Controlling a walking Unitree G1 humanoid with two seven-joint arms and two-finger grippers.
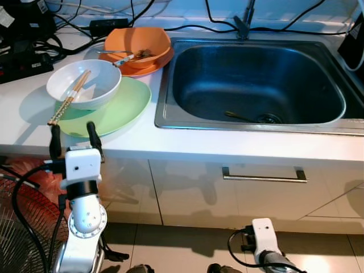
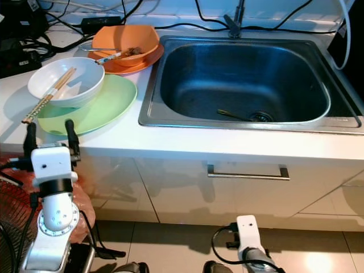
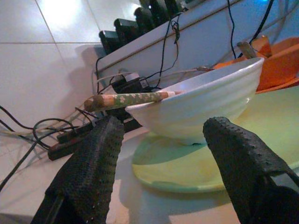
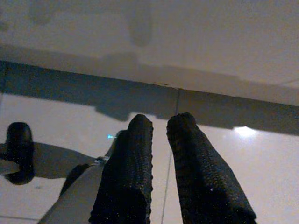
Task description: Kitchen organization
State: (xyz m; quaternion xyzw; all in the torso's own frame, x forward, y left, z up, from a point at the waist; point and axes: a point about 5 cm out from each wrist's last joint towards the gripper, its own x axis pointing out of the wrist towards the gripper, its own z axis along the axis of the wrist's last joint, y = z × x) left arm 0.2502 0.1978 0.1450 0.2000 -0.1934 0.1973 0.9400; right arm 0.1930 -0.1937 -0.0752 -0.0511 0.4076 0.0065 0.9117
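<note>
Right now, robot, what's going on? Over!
Left gripper open, at counter edge before the green plate. White bowl with chopsticks on it. Right gripper hangs low.

You cannot read the thin object lying by the sink [image 1: 335,74] drain [image 1: 267,119]; it is too small and dark, possibly a utensil. The utensils in the orange bowl [image 1: 139,42] are too small to identify. The orange plate [image 1: 149,67] beneath it is mostly covered by that bowl. The white bowl [image 1: 85,82] hides the middle of the green plate [image 1: 125,108]. The right gripper [image 4: 159,140] has its arm cut off by the lower edge of the head views. In the left wrist view, the left gripper [image 3: 161,140] fingers run off the bottom edge, and the chopsticks [image 3: 126,99] are hidden past the bowl rim.
</note>
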